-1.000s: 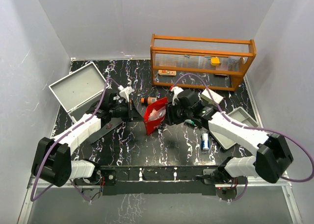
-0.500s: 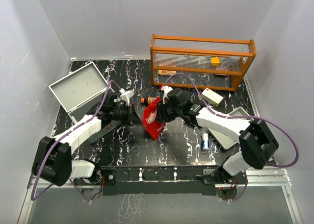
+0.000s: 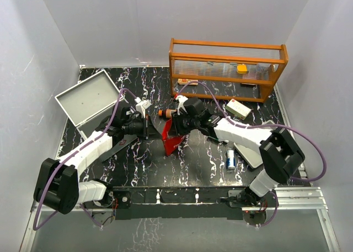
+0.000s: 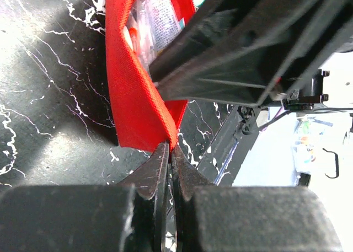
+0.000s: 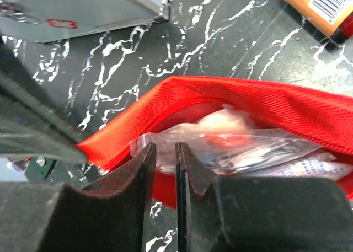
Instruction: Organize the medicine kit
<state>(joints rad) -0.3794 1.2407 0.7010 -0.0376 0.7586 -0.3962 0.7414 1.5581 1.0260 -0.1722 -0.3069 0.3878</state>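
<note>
A red fabric pouch (image 3: 171, 140) is held open above the black marbled table, between my two grippers. My left gripper (image 3: 149, 128) is shut on the pouch's left edge, and the left wrist view shows its jaws (image 4: 169, 148) pinching the red cloth (image 4: 132, 97). My right gripper (image 3: 178, 123) is at the pouch's mouth. In the right wrist view its jaws (image 5: 164, 150) stand almost closed on the corner of a clear plastic packet (image 5: 237, 144) that lies inside the pouch (image 5: 265, 103).
An open grey metal case (image 3: 87, 100) lies at the left. An orange bottle (image 3: 164, 113) lies behind the pouch. An orange shelf rack (image 3: 226, 70) stands at the back. A white box (image 3: 237, 108), a grey tray (image 3: 263, 147) and a small blue-white bottle (image 3: 231, 160) are at the right.
My right gripper has moved left and farther back into the pouch's mouth. The pouch has tipped lower and shifted slightly left. My left gripper has kept its hold.
</note>
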